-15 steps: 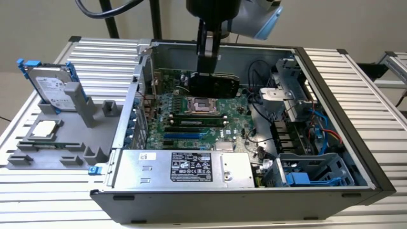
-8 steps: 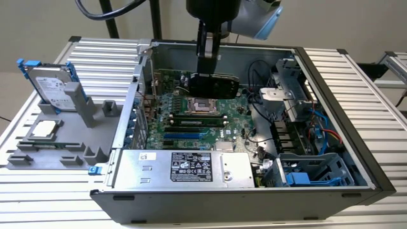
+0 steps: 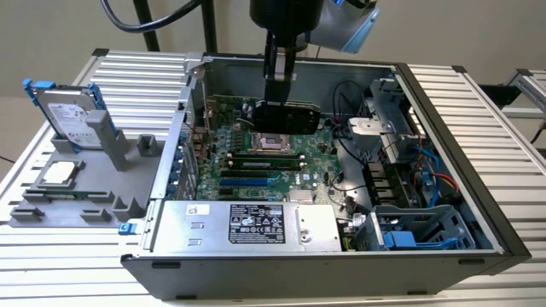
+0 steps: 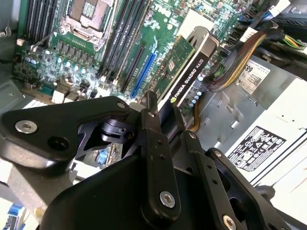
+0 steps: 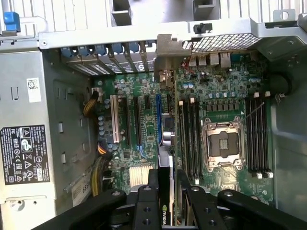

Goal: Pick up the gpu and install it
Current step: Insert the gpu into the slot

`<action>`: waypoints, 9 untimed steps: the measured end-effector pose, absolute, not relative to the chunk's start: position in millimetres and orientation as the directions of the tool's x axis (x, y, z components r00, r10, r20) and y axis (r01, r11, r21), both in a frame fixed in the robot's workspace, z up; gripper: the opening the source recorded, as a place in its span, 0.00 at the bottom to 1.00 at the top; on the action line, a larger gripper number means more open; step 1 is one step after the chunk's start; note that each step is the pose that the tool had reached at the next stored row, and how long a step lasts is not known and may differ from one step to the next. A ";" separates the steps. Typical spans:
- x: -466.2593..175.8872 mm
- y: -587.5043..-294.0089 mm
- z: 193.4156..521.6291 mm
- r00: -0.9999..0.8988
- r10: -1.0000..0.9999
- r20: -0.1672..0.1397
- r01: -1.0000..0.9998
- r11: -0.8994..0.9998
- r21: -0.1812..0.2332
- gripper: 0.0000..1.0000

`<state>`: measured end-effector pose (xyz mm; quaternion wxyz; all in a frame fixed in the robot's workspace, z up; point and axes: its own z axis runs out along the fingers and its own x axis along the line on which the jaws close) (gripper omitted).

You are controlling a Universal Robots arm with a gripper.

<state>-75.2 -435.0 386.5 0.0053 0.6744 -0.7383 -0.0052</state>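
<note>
The gripper (image 4: 165,112) is closed on the gpu (image 4: 189,72), its black fingers (image 4: 153,143) pressing one on each face of the card. In the first wrist view the card (image 5: 165,201) shows edge-on between the fingers of the gripper (image 5: 168,175).

In the exterior view the gripper (image 3: 277,102) hangs inside the open computer case (image 3: 444,192). It holds the gpu (image 3: 290,119) above the motherboard (image 3: 256,173), to one side of the processor socket (image 3: 275,142) and not seated in any slot. Below the card lie the long expansion slots, among them a blue slot (image 5: 158,115), just beside the memory slots (image 5: 189,139).

The power supply (image 3: 247,224) lies along one long side of the case. The case stands on a slatted table (image 3: 477,115). Beyond the case wall, on the exterior view's left, a grey tray (image 3: 77,204) carries an upright hard drive (image 3: 64,118) in a blue frame and a square processor chip (image 3: 58,173).
</note>
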 end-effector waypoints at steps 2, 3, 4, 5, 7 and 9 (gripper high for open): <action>-75.1 -435.0 385.8 -0.088 -0.996 0.001 -0.996 0.088 0.015 0.00; -75.0 -435.0 385.4 -0.087 -0.996 0.001 -0.996 0.087 0.015 0.00; -74.9 -435.0 385.0 -0.085 -0.996 0.001 -0.996 0.085 0.015 0.00; -74.7 -435.0 384.3 -0.083 -0.997 0.001 -0.996 0.083 0.015 0.00; -74.2 -435.0 383.1 -0.078 -0.997 0.001 -0.997 0.078 0.015 0.00; -73.8 -435.0 382.1 -0.075 -0.997 0.001 -0.997 0.075 0.015 0.00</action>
